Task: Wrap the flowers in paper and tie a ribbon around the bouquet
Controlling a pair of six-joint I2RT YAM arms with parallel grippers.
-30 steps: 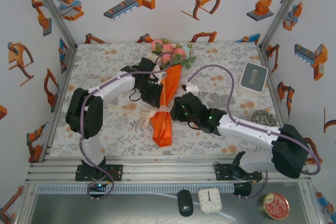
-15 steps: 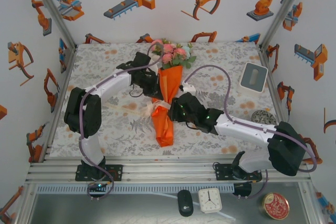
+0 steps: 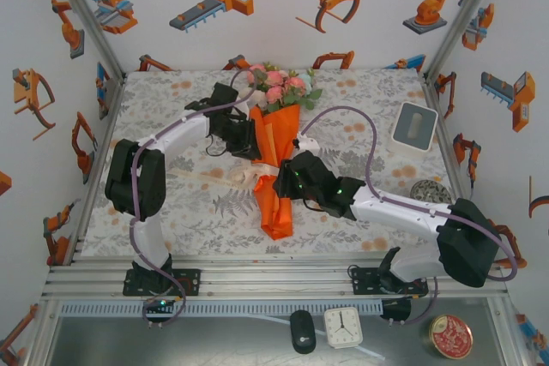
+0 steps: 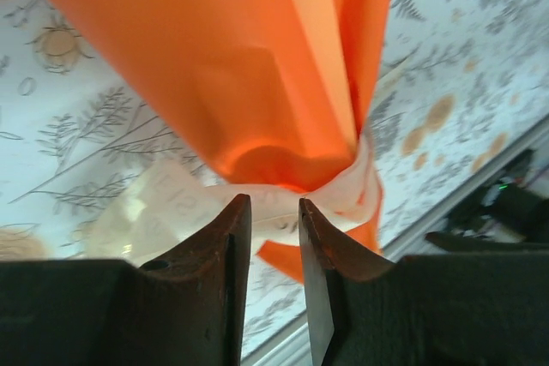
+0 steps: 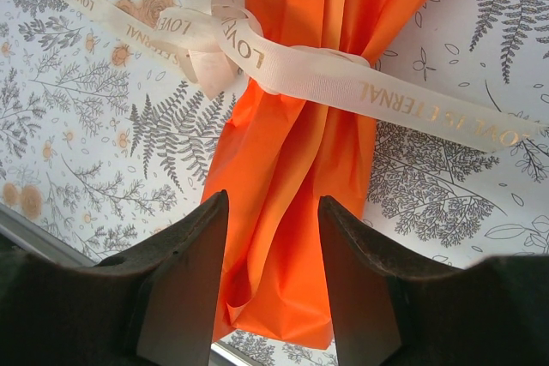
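Observation:
The bouquet lies lengthwise mid-table, with the pink and white flowers point(image 3: 276, 83) at its far end. Its orange paper point(image 3: 276, 203) is cinched at the waist by the cream ribbon point(image 3: 249, 176). The ribbon point(image 5: 326, 75) is printed in gold letters and knotted on the left side, its tails trailing over the cloth. My left gripper point(image 3: 249, 145) sits at the cone's upper left. In the left wrist view the left gripper point(image 4: 274, 205) is open by a narrow gap, with the paper point(image 4: 214, 57) and ribbon point(image 4: 360, 186) beyond it. My right gripper point(image 3: 281, 182) is open over the paper's point(image 5: 292, 169) lower end.
A white box point(image 3: 416, 126) stands at the right side of the patterned cloth, with a round metal piece point(image 3: 431, 192) nearer the front. In front of the arm bases are a mouse point(image 3: 302, 330), a clock point(image 3: 343, 327) and a red tin point(image 3: 450, 336).
The left gripper has moved toward the back, up along the cone. The bouquet's lower end has swung right, and the ribbon knot has come up close to the right gripper.

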